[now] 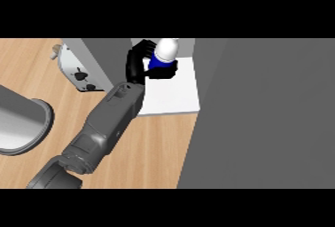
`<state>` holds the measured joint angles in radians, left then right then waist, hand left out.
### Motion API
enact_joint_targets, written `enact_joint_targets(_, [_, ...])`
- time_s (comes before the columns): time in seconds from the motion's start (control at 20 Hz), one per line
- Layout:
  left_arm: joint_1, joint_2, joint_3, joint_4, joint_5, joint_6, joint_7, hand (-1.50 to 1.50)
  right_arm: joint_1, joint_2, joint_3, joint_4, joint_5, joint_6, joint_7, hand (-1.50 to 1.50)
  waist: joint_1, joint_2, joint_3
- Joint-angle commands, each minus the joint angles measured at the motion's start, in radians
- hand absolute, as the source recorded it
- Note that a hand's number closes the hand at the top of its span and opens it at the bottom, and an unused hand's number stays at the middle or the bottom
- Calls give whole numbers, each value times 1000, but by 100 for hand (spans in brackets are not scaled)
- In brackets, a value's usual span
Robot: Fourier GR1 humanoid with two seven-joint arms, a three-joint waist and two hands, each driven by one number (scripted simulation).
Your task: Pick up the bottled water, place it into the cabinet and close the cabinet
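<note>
The open cabinet door (pixel 262 115) fills the right side as a big grey slab, with the cabinet's white shelf floor (pixel 171 91) far and to its left, and one arm reaches in from the near left. Its hand (pixel 141 62), which I take to be the left, is curled round the bottled water (pixel 165 53), held over the far end of that shelf. The risk: let go while tilted and the bottle could topple or roll out, blocking the door.
</note>
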<state>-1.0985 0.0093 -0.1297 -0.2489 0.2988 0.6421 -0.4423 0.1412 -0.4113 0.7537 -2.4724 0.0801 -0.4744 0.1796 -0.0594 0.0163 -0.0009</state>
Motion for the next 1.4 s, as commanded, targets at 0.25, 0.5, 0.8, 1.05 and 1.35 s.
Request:
enact_joint_targets(0.25, [-10, 21, 9, 124, -37, 48, -63, -150, 46, -32, 33, -103, 28, 1, 20, -150, -11, 2, 0])
enact_joint_targets(0.5, [-74, 34, -38, 203, -93, 87, 14, -150, 36, -38, 35, -84, 24, 4, 0, -150, -23, 5, 0])
enact_joint_targets(0.8, [-54, 3, -36, 207, -102, 158, -14, -150, 29, -45, 33, -92, 33, 0, -1, -150, -23, 5, -1])
enact_joint_targets(1.05, [-11, 12, -20, 192, -93, 128, -52, -150, 29, -54, 29, -97, 11, 4, 4, -150, -19, 8, -2])
enact_joint_targets(1.35, [-21, 12, 18, 116, -62, 17, -134, -150, 5, -49, 15, -106, -11, -6, 18, -150, -16, 8, -2])
